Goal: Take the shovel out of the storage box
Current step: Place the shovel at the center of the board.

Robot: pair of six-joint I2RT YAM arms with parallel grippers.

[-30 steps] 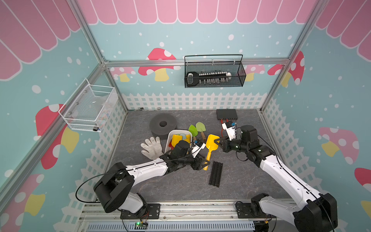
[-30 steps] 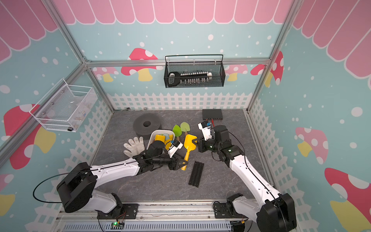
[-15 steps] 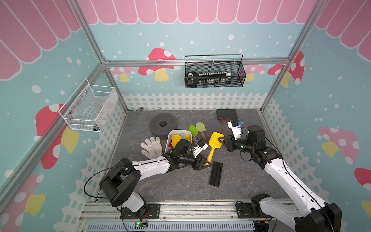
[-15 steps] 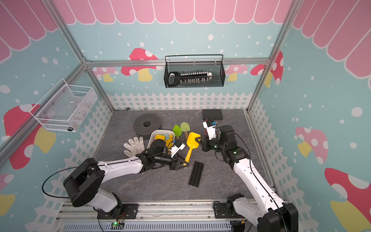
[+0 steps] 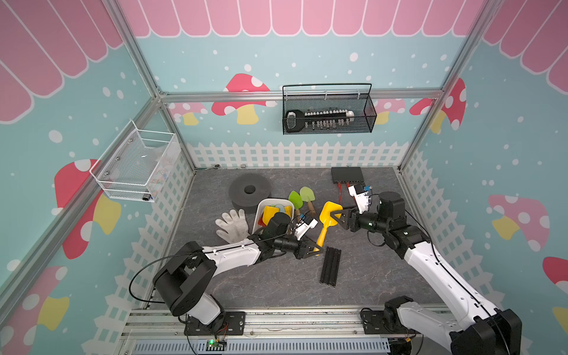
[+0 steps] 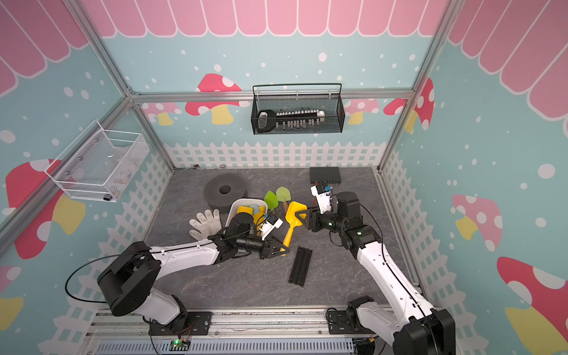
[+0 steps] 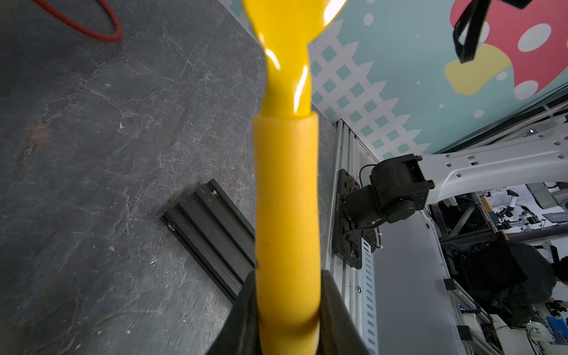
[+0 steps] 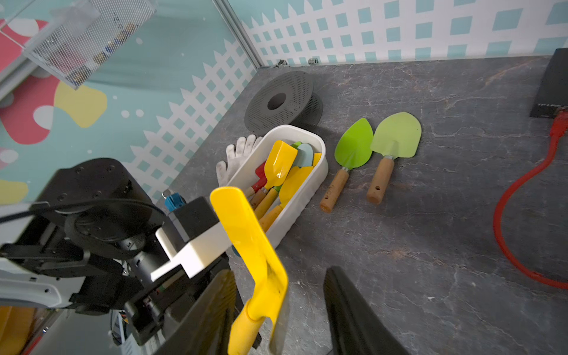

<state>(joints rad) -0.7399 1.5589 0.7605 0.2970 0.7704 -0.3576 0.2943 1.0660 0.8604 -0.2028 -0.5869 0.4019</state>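
The only writing I can read is white lettering on the front edge of the black switch (image 8: 553,83). It begins "TP-L", and the red cable (image 8: 519,187) plugged in there hides the rest. I can make out no other label.

The box (image 8: 302,196) sits on the table (image 5: 276,282), between the glove (image 5: 232,224) and two green trowels (image 8: 353,144) that lie just beside it. In it lie several toy shovels: yellow scoops, a red one, a pale blue one and a bit of green. Their wooden and yellow handles all point to one end. The black basket (image 5: 327,123) on the back wall holds a black-handled tool with a row of small white-tipped pieces. The white basket (image 5: 135,166) on the side wall holds something pale and clear, and I cannot tell what it is.

The shovel (image 5: 325,221), all yellow, is out of the box. It is held over the table between the box and the black rail (image 5: 330,267), blade toward the back. My left gripper (image 5: 316,249) is clamped on the end of its handle, both fingers (image 7: 335,319) pressed against it. My right gripper (image 5: 340,215) is at the blade with its fingers (image 8: 353,313) spread wide. The blade stands between them, nearer one finger, and I cannot tell whether it touches. A grey disc (image 5: 249,192) with a hole lies behind the box.
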